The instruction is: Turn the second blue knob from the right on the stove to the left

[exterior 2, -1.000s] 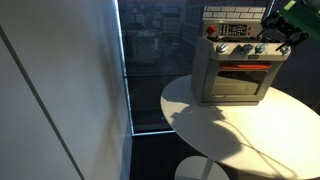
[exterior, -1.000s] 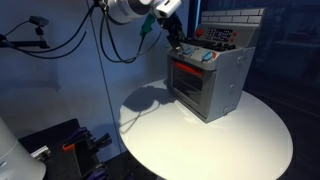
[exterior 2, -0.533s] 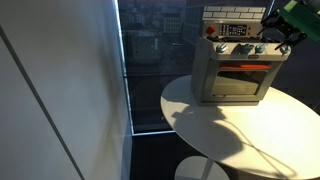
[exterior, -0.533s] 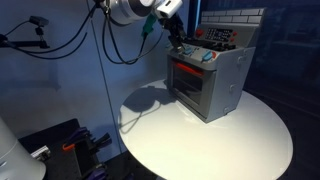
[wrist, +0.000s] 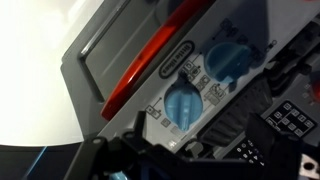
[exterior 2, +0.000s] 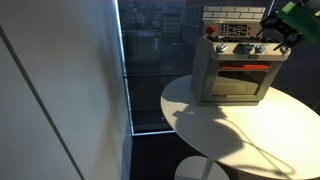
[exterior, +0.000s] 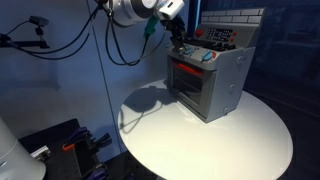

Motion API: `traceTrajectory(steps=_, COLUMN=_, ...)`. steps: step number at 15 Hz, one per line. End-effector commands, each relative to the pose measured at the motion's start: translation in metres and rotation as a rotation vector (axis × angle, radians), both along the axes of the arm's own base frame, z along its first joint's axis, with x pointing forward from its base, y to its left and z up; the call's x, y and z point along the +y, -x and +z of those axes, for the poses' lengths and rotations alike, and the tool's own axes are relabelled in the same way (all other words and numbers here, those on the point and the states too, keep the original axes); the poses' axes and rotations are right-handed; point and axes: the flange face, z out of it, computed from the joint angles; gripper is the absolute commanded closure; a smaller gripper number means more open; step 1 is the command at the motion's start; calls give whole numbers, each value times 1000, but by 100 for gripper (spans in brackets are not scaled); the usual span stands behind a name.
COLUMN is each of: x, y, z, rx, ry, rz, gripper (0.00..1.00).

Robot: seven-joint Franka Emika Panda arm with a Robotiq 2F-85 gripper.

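white round table (exterior: 200, 135) bears the stove (exterior: 212, 80), its front turned outward, which we judge keeps the controls reachable. gripper (exterior 2: 264, 42) hangs just before the upper front; jaws fully open. blue knobs (wrist: 183, 101) fill wrist view, target likely among them

Stove (exterior: 210, 82) on round white table (exterior: 200, 135)
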Motion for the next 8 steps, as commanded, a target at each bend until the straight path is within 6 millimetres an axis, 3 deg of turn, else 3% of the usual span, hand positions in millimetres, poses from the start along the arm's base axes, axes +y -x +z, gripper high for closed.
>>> traceTrajectory(steps=1, x=-2, y=-11, z=3, rx=-20, ry=-10, rz=-12, gripper=0)
traceTrajectory(steps=8, x=0, y=-19, z=3, rx=-23, ry=-8, rz=-10, gripper=0)
